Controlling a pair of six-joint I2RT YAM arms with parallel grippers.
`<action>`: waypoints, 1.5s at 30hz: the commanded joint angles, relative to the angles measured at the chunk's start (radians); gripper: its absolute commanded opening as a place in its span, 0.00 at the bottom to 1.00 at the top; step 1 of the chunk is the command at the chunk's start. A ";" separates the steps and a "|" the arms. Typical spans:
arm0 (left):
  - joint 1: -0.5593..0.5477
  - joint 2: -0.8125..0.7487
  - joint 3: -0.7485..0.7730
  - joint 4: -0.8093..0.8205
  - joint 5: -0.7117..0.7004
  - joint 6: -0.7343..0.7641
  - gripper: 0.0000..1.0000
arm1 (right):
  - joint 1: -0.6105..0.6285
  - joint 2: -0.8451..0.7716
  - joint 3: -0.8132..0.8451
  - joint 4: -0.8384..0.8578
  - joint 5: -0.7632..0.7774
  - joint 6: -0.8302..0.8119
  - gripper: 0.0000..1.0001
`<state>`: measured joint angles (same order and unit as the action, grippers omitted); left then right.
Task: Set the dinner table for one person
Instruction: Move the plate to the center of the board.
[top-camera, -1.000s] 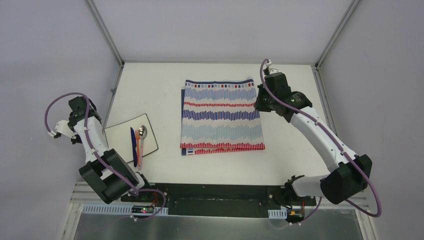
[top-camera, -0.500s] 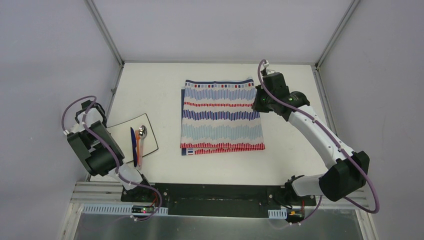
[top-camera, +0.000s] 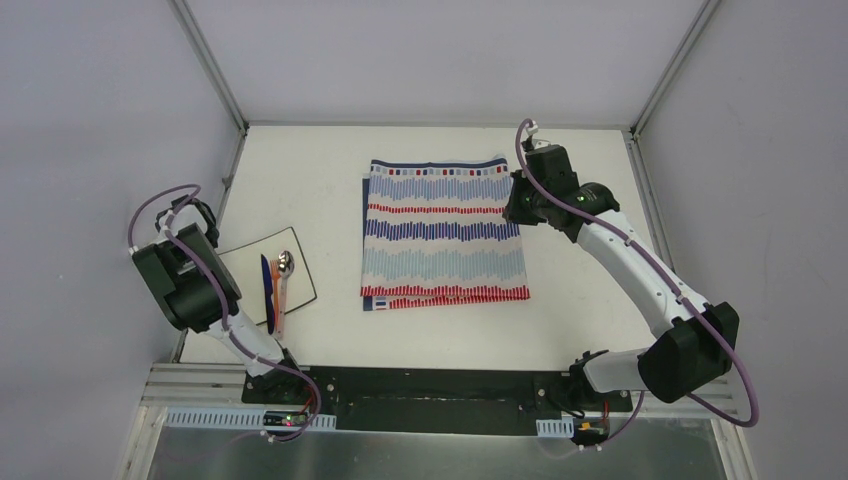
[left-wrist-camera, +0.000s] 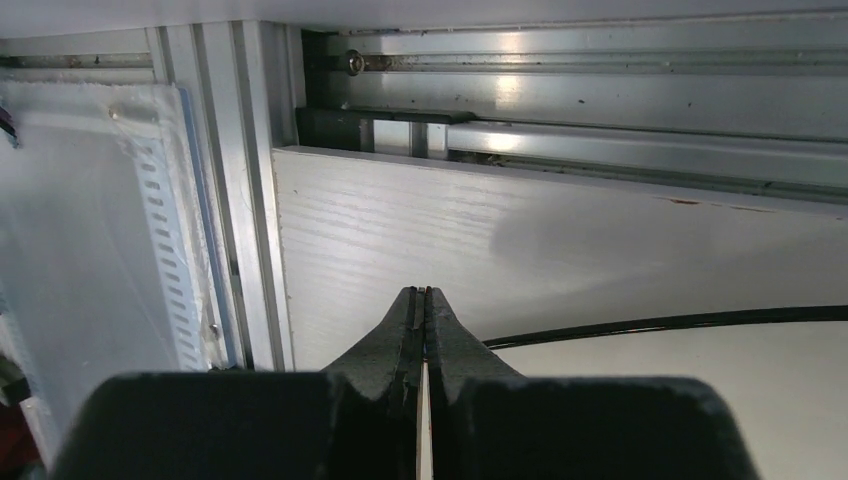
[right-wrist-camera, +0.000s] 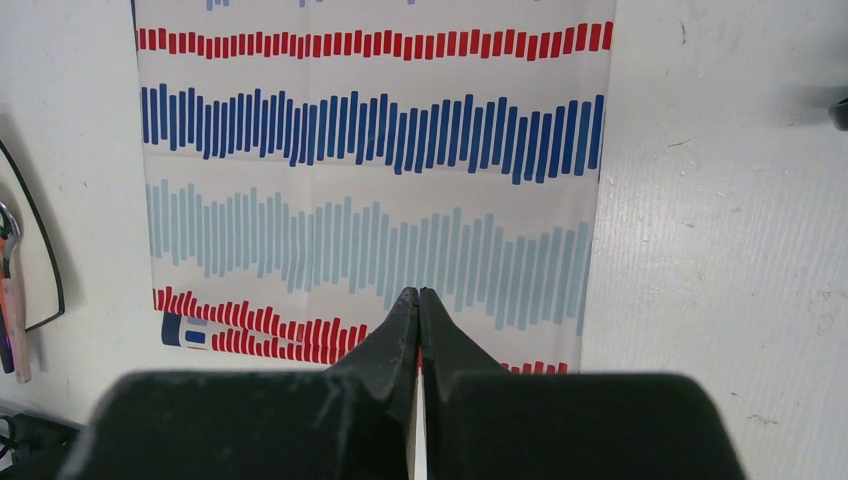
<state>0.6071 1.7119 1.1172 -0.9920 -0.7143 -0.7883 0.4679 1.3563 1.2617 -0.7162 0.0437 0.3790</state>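
Looking down from the top camera, the white table (top-camera: 300, 180) takes up the middle of the scene, with a striped red, blue and white cloth (top-camera: 445, 232) lying flat at its centre. A white square plate (top-camera: 235, 268) with a thin dark rim sits near the table's left edge, well apart from the cloth. On the plate's right side lie a spoon (top-camera: 285, 264) and a dark blue utensil (top-camera: 267, 285), side by side. The left arm (top-camera: 190, 285) is folded over the table's left edge just beside the plate, and its fingers are hidden from this view. The right arm (top-camera: 640, 270) reaches out to the cloth's right edge, in its far half. From the left wrist camera, the left end effector (left-wrist-camera: 420, 293) has its fingers pressed together with nothing between them. It points at a bare strip of table, with grey aluminium rails (left-wrist-camera: 620, 100) beyond and the plate's dark rim curving across at the lower right. A white slotted strip (left-wrist-camera: 170, 250) runs down the left side. From the right wrist camera, the right end effector (right-wrist-camera: 418, 295) is likewise closed and empty – its tips hang over the cloth, close to the red-striped border. Bare table shows to the right, and the plate's rim and a pink handle (right-wrist-camera: 12, 320) peek in at the far left.
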 joint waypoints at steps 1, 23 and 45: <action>-0.022 0.042 0.027 0.005 0.001 0.006 0.00 | -0.003 -0.002 0.005 0.017 -0.003 0.014 0.00; -0.185 0.165 0.039 0.159 0.256 0.014 0.00 | -0.004 -0.015 -0.021 0.020 0.022 0.009 0.00; -0.418 0.321 0.288 0.161 0.339 -0.006 0.00 | -0.003 -0.049 -0.079 0.016 0.030 0.021 0.00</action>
<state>0.2199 1.9930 1.3701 -0.8799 -0.4828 -0.7704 0.4679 1.3464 1.1824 -0.7193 0.0635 0.3866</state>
